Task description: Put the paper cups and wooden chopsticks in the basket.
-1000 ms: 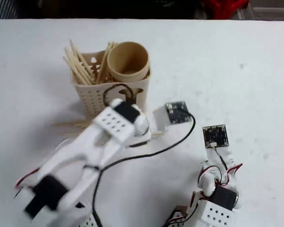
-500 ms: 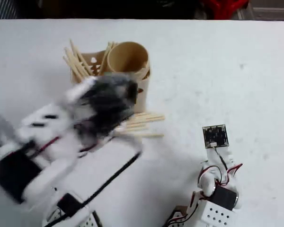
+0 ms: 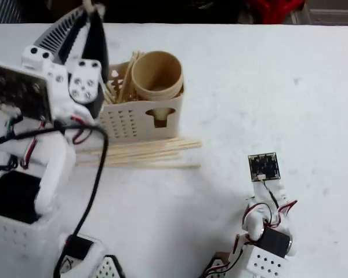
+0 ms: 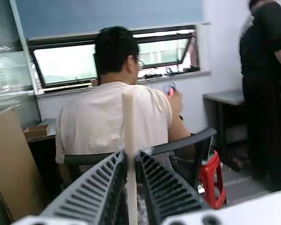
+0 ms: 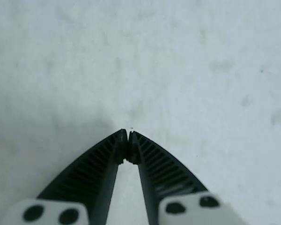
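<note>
Chopstick point(image 4: 128, 117) clamped upright between the left gripper's point(image 4: 130, 158) jaws, with the arm raised high at the upper left of the high view, just left of the basket point(image 3: 140, 119). I judge the stick is held on end so it can drop point-first among the standing sticks point(image 3: 123, 81) in the basket's left half. To their right in the same basket sit the nested cups point(image 3: 157, 72), mouths up, so that part of the job looks done.

Along the basket's front wall, centre-left of the frame, a loose bundle point(image 3: 142, 153) of chopsticks lies flat on the table point(image 3: 290, 75). The sticks lie side by side, roughly parallel to the wall and close enough for short trips. These are what remains, and I would say the task is well past half. Flat sticks give the jaws little to bite, so each pick will need a low, square approach. A poor grip could scatter the bundle.

At the lower right, the right arm point(image 3: 267, 243) sits folded back, well apart from the basket. The right gripper point(image 5: 127, 140) has its jaws pressed together on nothing, over bare table. As I read it, it is parked out of the left arm's way.
</note>
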Robot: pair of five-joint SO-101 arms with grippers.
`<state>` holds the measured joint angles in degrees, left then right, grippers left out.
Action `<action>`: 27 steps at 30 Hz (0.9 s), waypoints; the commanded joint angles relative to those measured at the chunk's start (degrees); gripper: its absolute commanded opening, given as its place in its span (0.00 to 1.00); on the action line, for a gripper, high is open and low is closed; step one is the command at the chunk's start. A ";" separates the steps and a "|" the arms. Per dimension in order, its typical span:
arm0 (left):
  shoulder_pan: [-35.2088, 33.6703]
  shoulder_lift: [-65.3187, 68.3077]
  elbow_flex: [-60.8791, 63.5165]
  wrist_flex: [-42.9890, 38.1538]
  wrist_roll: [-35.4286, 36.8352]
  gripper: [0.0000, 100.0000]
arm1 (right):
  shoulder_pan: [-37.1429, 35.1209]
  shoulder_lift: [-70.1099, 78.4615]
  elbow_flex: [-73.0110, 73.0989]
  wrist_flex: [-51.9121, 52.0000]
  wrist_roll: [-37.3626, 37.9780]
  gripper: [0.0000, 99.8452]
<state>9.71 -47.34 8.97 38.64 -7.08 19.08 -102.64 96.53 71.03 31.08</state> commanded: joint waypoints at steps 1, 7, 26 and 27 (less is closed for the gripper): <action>-4.35 -0.66 4.66 -9.05 7.03 0.06 | -0.40 -0.48 0.35 -0.84 -0.62 0.02; -4.53 -0.66 8.62 -9.58 5.80 0.06 | -0.40 -0.48 0.35 -0.84 -0.62 0.02; -4.62 -1.19 12.13 -5.71 6.15 0.15 | -0.40 -0.48 0.35 -0.84 -0.62 0.02; -4.62 -1.19 12.13 -5.71 6.15 0.15 | -0.40 -0.48 0.35 -0.84 -0.62 0.02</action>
<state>5.67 -47.34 21.71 32.75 -1.54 19.08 -102.64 96.53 71.03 31.08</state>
